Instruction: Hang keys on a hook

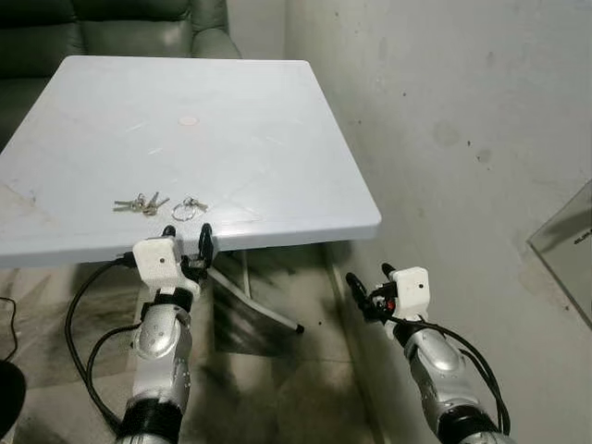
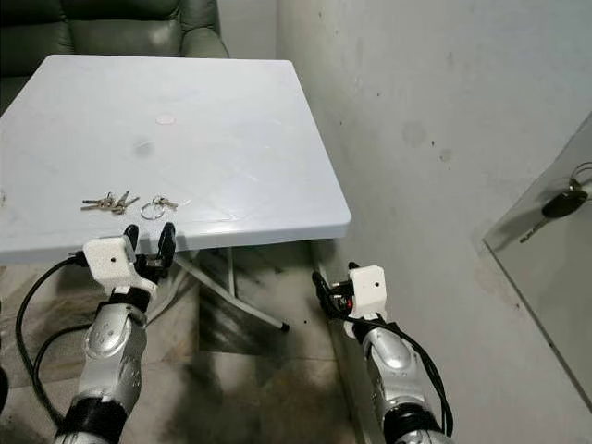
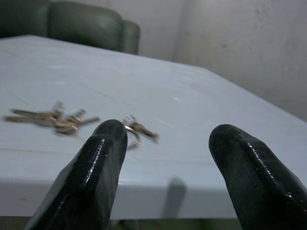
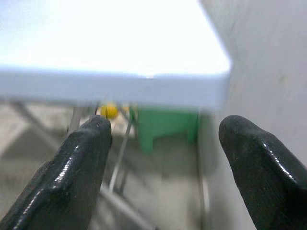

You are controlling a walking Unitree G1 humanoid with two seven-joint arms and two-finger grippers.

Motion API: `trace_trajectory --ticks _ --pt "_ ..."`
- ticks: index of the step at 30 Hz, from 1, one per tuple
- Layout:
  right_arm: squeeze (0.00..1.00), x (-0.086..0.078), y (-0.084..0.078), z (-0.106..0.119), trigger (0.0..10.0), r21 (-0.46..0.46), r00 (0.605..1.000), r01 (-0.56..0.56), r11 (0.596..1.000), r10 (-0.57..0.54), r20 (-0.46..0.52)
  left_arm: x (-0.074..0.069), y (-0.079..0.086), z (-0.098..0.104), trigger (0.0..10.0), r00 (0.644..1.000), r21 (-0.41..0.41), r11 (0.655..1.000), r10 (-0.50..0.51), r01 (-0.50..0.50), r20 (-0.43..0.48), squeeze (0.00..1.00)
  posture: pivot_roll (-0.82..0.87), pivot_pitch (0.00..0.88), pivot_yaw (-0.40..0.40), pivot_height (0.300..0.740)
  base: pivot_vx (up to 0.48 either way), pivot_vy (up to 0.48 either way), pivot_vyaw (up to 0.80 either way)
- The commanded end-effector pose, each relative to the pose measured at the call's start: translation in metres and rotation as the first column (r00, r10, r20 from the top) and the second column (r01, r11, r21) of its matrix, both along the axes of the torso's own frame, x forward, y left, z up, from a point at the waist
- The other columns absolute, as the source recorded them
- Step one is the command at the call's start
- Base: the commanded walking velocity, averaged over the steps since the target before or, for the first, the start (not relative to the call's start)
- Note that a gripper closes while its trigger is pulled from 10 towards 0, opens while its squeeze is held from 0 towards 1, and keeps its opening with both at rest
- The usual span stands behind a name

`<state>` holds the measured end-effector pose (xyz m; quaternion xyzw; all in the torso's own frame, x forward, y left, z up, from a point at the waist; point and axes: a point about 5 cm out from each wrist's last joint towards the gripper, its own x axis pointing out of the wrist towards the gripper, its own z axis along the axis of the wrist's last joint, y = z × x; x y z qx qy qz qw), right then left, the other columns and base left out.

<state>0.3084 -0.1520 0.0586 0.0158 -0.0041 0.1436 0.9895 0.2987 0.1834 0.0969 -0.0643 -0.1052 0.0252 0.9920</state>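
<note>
Two sets of keys lie near the front edge of the white table (image 1: 277, 129): a brass bunch (image 1: 139, 203) and, just right of it, a ring with small keys (image 1: 189, 207). My left gripper (image 1: 188, 239) is open at the table's front edge, a little above the top, and its fingers frame the ring keys (image 3: 136, 129) a short way ahead. My right gripper (image 1: 370, 276) is open too, held lower than the tabletop beside the right wall, past the table's right corner. At the far right a dark key fob (image 2: 564, 203) hangs by a glass panel.
A green sofa (image 1: 111, 28) stands behind the table. The plaster wall (image 1: 462, 111) runs close along the table's right side. A glass panel (image 1: 564, 250) leans at the far right. Metal table legs (image 1: 250, 296) and black cables (image 1: 83, 324) sit below.
</note>
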Motion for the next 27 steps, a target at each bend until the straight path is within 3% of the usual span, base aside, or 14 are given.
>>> trace_trajectory --ticks 1,4,7,10,16,27 --pt "0.0 0.007 -0.001 0.02 10.0 0.004 0.997 0.031 1.0 -0.031 0.065 -0.003 0.011 0.014 10.0 0.998 -0.018 0.998 0.056 -0.056 0.022 0.0 -0.19 0.069 -0.066 0.74 0.0 0.0 0.0" --pt "0.0 0.008 0.002 0.034 10.0 0.01 0.994 0.037 0.999 -0.038 0.106 -0.008 0.018 0.027 10.0 0.995 -0.048 0.994 0.099 -0.098 0.032 0.0 -0.19 0.068 -0.067 0.74 0.0 0.0 0.0" --pt "0.0 0.008 0.002 0.044 10.0 0.015 0.991 0.038 0.999 -0.039 0.13 -0.011 0.021 0.04 10.0 0.994 -0.029 0.995 0.099 -0.098 0.047 0.0 -0.18 0.067 -0.071 0.74 0.0 0.0 0.0" --pt "0.0 0.007 0.005 0.063 10.0 -0.031 0.981 0.02 0.999 -0.014 0.193 -0.013 0.028 0.056 10.0 0.993 -0.053 0.994 0.103 -0.1 0.065 0.0 -0.18 0.066 -0.071 0.74 0.0 0.0 0.0" --pt "0.0 0.002 0.005 0.067 10.0 -0.066 0.979 0.003 0.998 0.01 0.202 -0.02 0.024 0.05 10.0 0.998 -0.06 0.996 0.063 -0.063 0.011 0.0 -0.18 0.063 -0.07 0.74 0.0 0.0 0.0" --pt "0.0 -0.004 0.004 0.065 10.0 -0.062 0.987 0.002 0.998 0.008 0.159 -0.027 0.024 0.053 10.0 0.999 -0.051 0.998 0.039 -0.04 -0.02 0.0 -0.17 0.063 -0.069 0.74 0.0 0.367 0.0"
